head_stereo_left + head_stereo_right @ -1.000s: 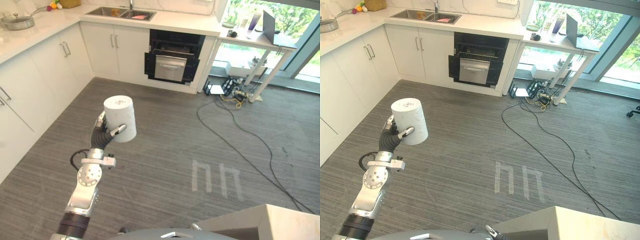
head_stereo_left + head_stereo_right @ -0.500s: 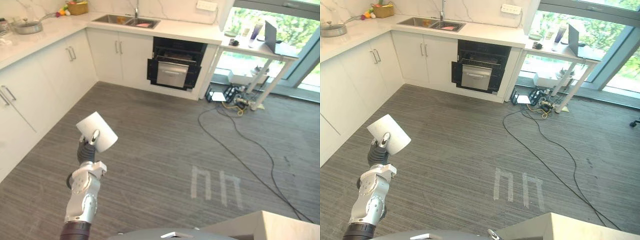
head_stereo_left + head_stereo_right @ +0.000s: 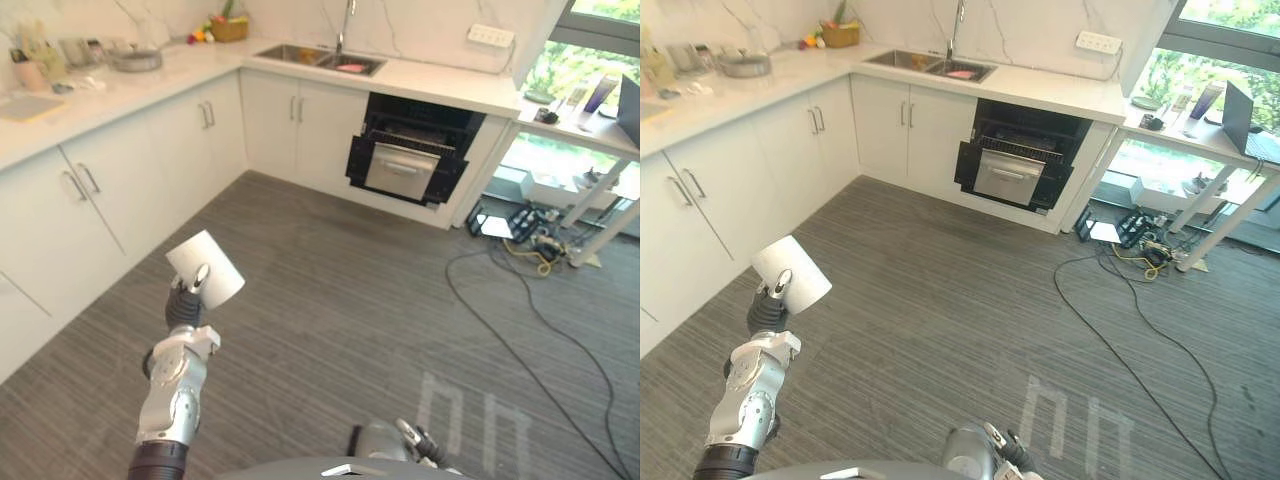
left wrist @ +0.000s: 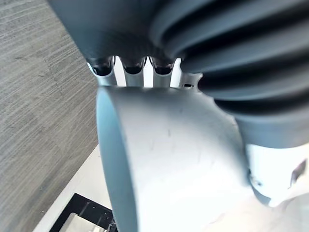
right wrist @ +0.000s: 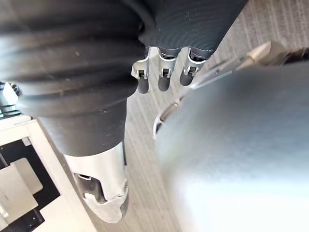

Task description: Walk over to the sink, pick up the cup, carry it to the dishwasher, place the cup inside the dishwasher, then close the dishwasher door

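Nearest me, my right hand (image 5: 164,77) hangs low at my side, slack and empty, since this carry needs only one hand. Ahead on my left, my left hand (image 3: 188,295) is raised on a bent arm, its fingers (image 4: 133,66) curled round the white cup (image 3: 205,265) with the thumb pressed on its side. The cup sits tilted, held high and clear of the floor (image 3: 330,300) so walking should not knock it. Well beyond, under the bench (image 3: 440,85) and beside the sink (image 3: 320,58), the dark dishwasher (image 3: 405,165) faces me; I judge the carry about halfway.
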